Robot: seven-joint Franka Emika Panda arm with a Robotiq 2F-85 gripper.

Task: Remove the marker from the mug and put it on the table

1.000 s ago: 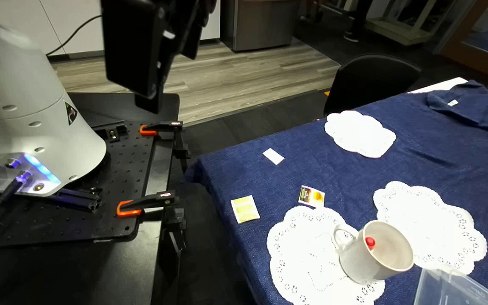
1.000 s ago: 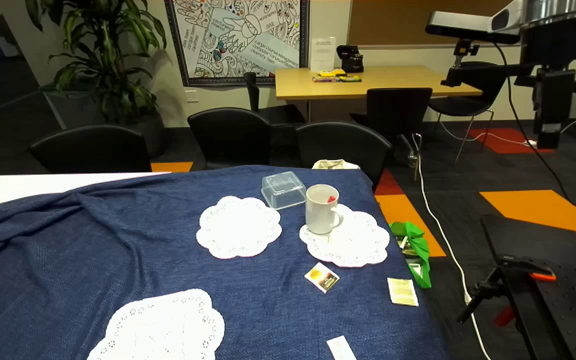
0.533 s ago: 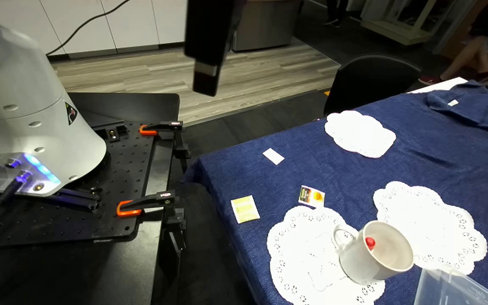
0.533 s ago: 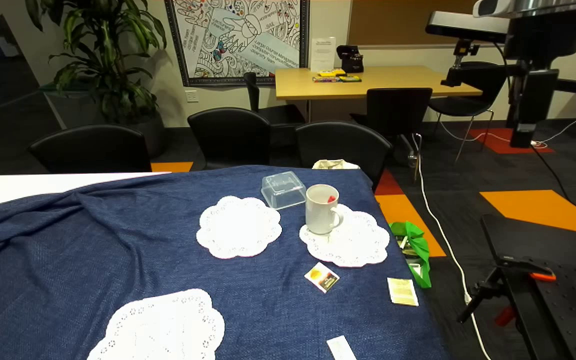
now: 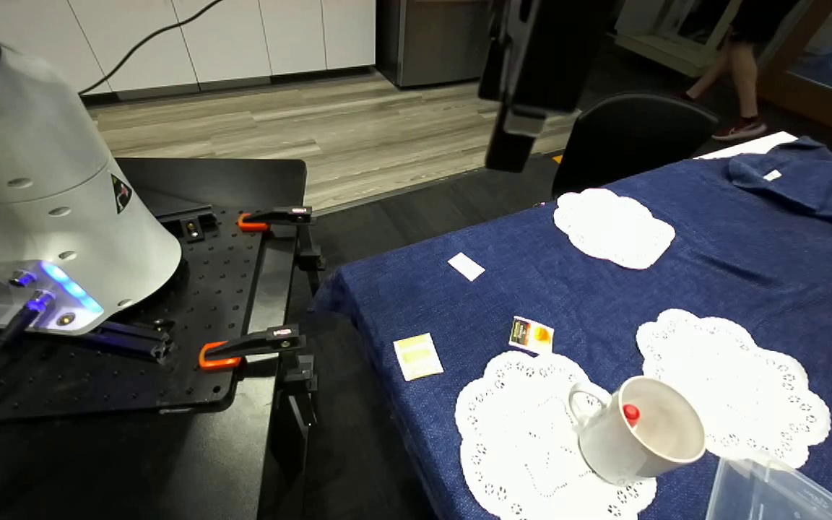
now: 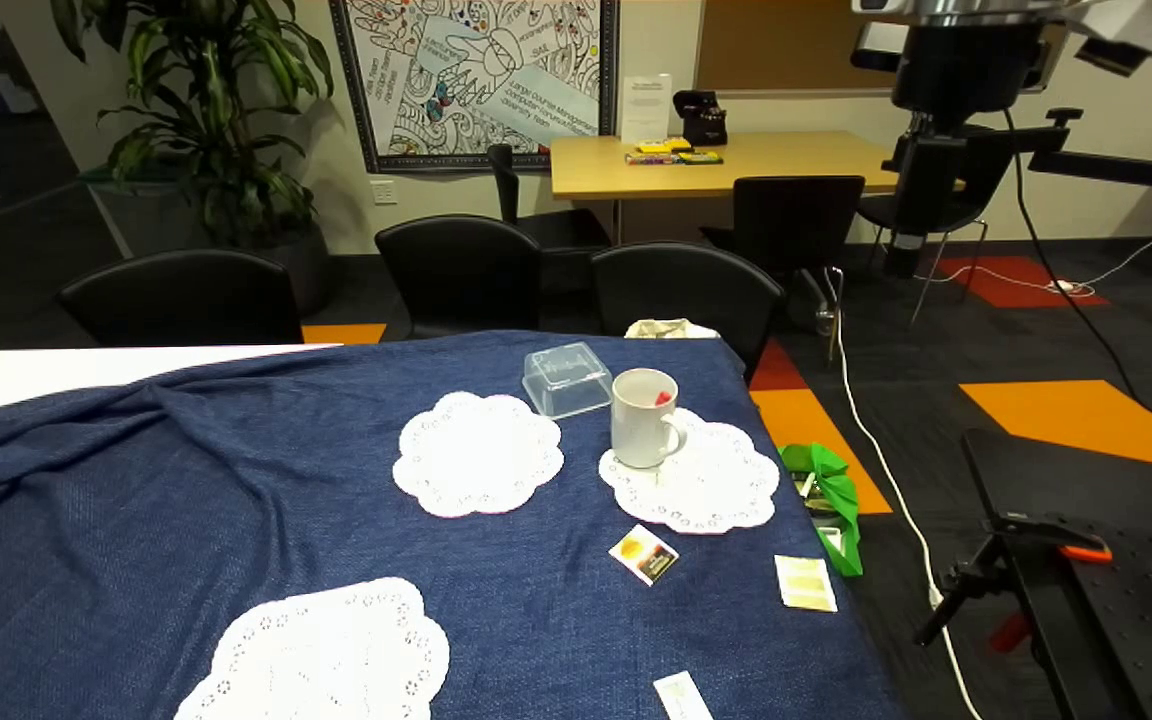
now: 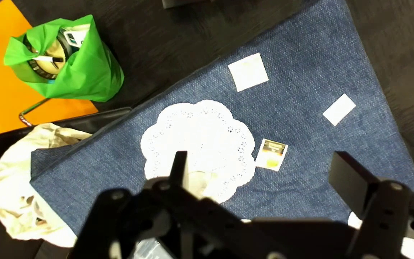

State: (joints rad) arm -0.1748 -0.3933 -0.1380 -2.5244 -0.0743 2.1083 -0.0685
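Our gripper is spread wide. If we descend off-centre, we could clip and tip the mug, lower right in an exterior view, marker inside.

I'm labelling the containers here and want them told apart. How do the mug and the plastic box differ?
The mug is opaque white; the plastic box is see-through.
The mug is round; the box is four-cornered.
The mug stands open end up; the box seems to lie upside down.
The mug holds the red marker; no marker shows in the box.
Both are on the navy-covered table.
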